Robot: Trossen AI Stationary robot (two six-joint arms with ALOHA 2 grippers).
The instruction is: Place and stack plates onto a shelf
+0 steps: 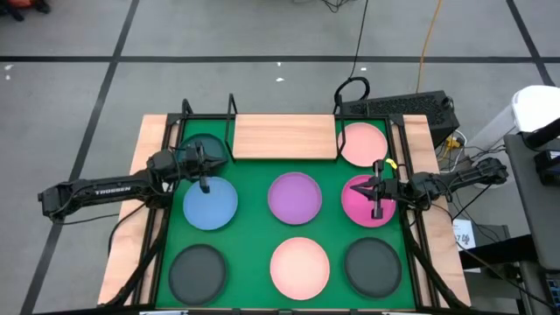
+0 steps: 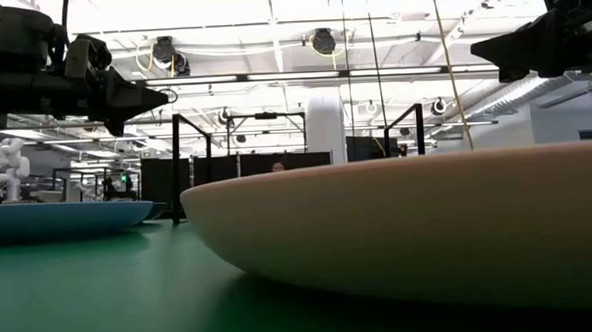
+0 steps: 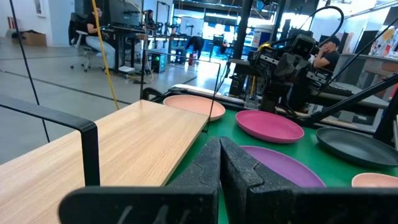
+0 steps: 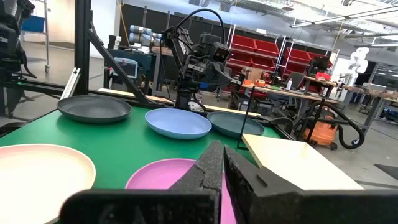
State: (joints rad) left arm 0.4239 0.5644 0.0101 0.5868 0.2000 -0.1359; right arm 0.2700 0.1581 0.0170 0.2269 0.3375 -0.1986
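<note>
Several plates lie flat on the green mat (image 1: 254,232): dark teal (image 1: 208,144), blue (image 1: 210,206), purple (image 1: 294,197), magenta (image 1: 359,208), two light pink (image 1: 363,144) (image 1: 299,265) and two dark grey (image 1: 197,269) (image 1: 373,264). The wooden shelf (image 1: 284,137) stands at the far side, its board bare. My left gripper (image 1: 212,164) is shut and hovers level between the teal and blue plates, pointing right. My right gripper (image 1: 362,189) is shut and hovers over the magenta plate, pointing left. Both are well above the mat in the low view (image 2: 158,96) (image 2: 481,48).
Black rod supports (image 1: 231,122) rise at the shelf's ends; one crosses the left wrist view (image 3: 87,140). A keyboard (image 1: 398,107) and cables lie beyond the table's far right corner. The light pink near plate (image 2: 429,225) fills the low view. People sit in the room behind (image 3: 96,31).
</note>
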